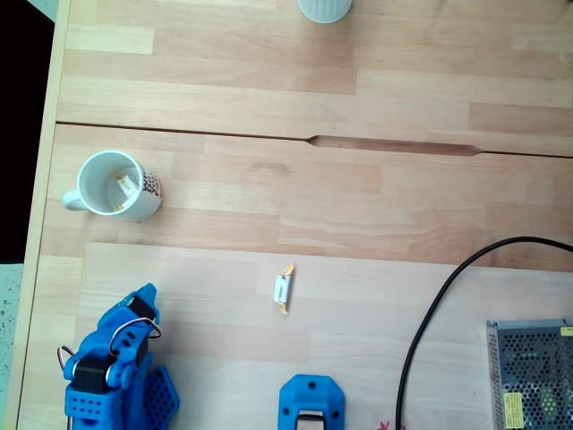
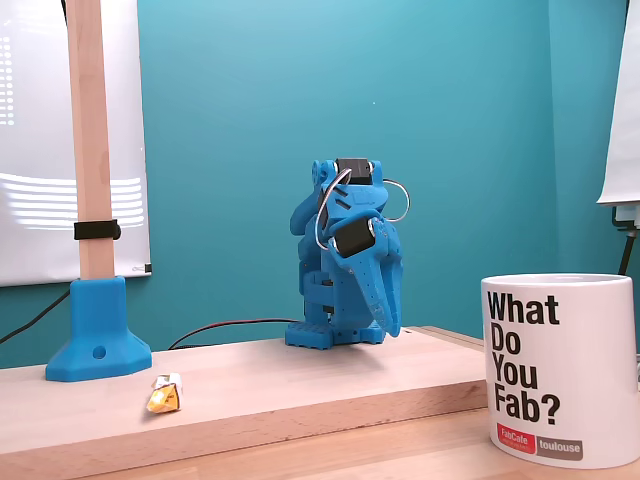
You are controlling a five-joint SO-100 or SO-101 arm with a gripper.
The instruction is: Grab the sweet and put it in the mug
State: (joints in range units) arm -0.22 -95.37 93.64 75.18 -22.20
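On the wooden table [image 1: 376, 98], midway between mug [image 1: 115, 186] and post base [image 1: 312, 405]: the sweet [image 1: 283, 289], unclaimed, with claw [image 2: 378, 322] folded home, seemingly together, awaiting a reach.

Fab lab: "What Do You Fab?" mug [image 2: 560, 368]; power supply [image 1: 530, 376].

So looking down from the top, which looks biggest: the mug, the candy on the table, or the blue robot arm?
Largest to smallest in the fixed view from above:
1. blue robot arm
2. mug
3. candy
The arm is partly cut off by the edge, yet looks biggest.
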